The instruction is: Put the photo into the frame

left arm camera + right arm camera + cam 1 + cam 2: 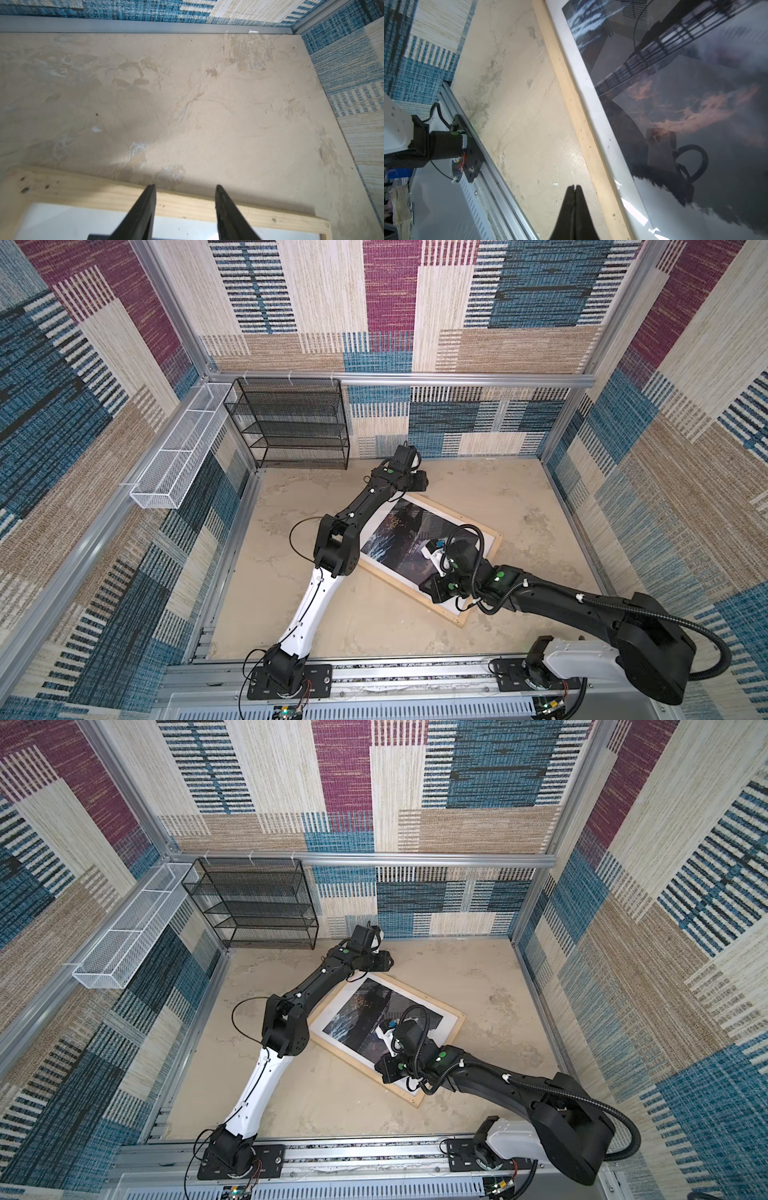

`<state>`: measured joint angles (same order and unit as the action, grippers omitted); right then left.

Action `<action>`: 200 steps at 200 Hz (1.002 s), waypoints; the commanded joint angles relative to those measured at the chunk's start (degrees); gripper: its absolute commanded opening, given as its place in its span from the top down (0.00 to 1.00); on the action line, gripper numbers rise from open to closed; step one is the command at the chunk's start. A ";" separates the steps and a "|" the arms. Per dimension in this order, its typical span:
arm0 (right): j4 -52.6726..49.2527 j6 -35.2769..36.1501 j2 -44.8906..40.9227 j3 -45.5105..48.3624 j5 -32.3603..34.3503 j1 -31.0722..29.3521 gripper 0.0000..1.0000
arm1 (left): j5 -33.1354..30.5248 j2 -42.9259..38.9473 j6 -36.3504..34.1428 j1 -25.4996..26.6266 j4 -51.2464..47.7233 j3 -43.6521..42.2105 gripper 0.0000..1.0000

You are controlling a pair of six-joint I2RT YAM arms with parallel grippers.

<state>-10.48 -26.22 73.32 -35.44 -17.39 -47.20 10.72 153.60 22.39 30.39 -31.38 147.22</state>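
Beige and patchy like old plaster, the desk spreads across the whole floor of the cell. Lying flat on it near the middle, turned at an angle, is the frame, thin bars of pale wood. Inside those bars lies the photo, face up, with dark rock and blue-white water showing in both top views. A white border runs all round it, between the print and the wood. Close up in the right wrist view, the surface over the photo is glossy and throws back dark reflections.

Over in the far left corner of the desk stands a black mesh rack, well apart from the frame. A white mesh basket hangs higher up, just to its left.

The left claw is at the frame's far corner. It is part-way open, tips over the wooden bar with nothing between them. Whether they touch the wood, I cannot tell. The right claw is pinched fully together with nothing showing in its grip. Its tips are over bare desk, just beside the frame's bar on the robot's side.
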 commanded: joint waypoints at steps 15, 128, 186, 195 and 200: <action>1.84 -3.40 4.47 -0.32 1.89 -4.84 1.00 | -2.84 2.29 0.92 -0.25 2.95 0.83 0.48; -4.60 -7.31 11.88 -1.15 8.45 -7.99 0.98 | -10.48 6.02 1.95 -1.08 -6.02 3.60 0.48; -9.51 -12.80 9.55 0.15 16.14 -6.59 0.92 | -15.10 3.10 0.43 -1.04 -15.10 -0.72 0.53; -9.77 -13.60 9.15 0.77 16.53 -5.55 0.91 | -16.08 2.24 0.07 -1.04 -16.47 -1.81 0.54; -10.05 -13.96 9.02 1.01 16.79 -4.89 0.90 | -16.52 1.59 -0.21 -1.04 -16.97 -2.77 0.55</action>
<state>-15.68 -36.64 82.85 -35.59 -7.29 -53.93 -3.09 156.66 23.77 29.36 -35.77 147.09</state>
